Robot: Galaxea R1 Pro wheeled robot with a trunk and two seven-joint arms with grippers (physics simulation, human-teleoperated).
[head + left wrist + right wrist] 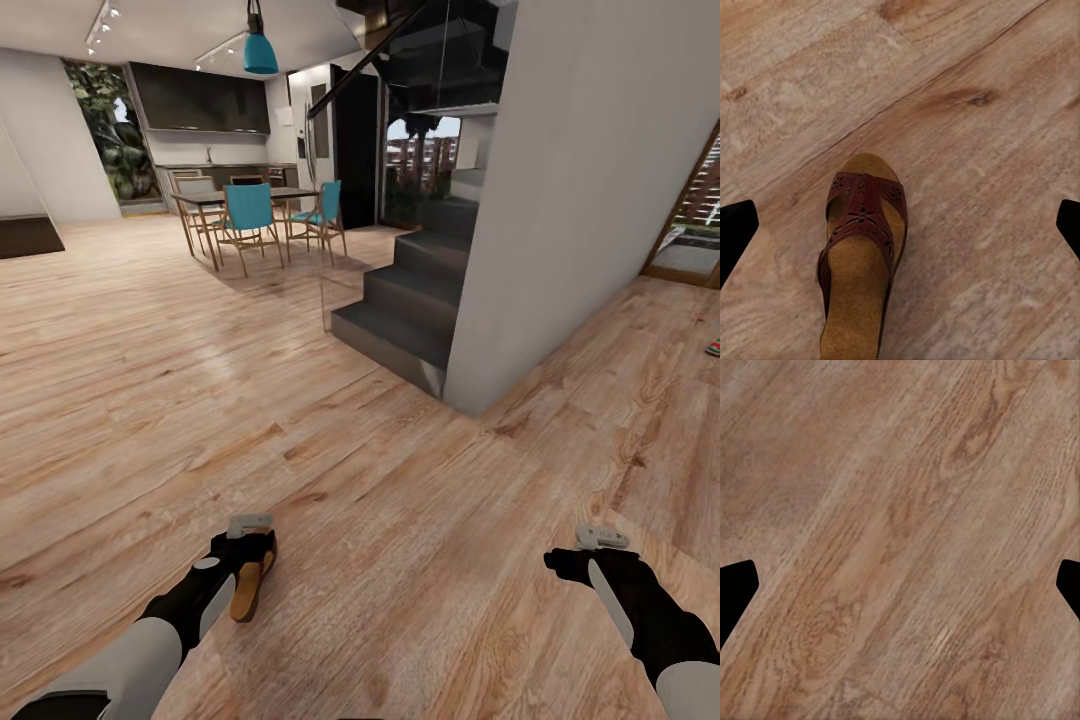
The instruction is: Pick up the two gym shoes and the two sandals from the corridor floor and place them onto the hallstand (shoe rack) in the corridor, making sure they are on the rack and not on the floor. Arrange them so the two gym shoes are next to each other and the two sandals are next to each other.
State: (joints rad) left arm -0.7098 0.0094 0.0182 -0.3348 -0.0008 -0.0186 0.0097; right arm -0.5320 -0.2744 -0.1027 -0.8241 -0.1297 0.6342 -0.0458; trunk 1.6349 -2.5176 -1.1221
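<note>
A sandal point(862, 247) with a tan footbed and a dark red-brown perforated strap lies on the wood-plank corridor floor point(400, 480). My left gripper point(900, 225) hangs right over it, open, its fingers spread wide to either side without touching it. In the head view the sandal point(245, 592) peeks out beneath the left gripper point(250, 558) at the lower left. My right gripper point(578, 560) is open over bare planks at the lower right, and its wrist view has only floor between the spread tips point(900, 585). The hallstand is out of view.
A small red and green object point(714, 347) shows at the right edge, too cut off to identify. Dark stairs point(410, 300) and a white wall point(570, 200) stand ahead. A dining table with teal chairs point(260, 215) is far back left.
</note>
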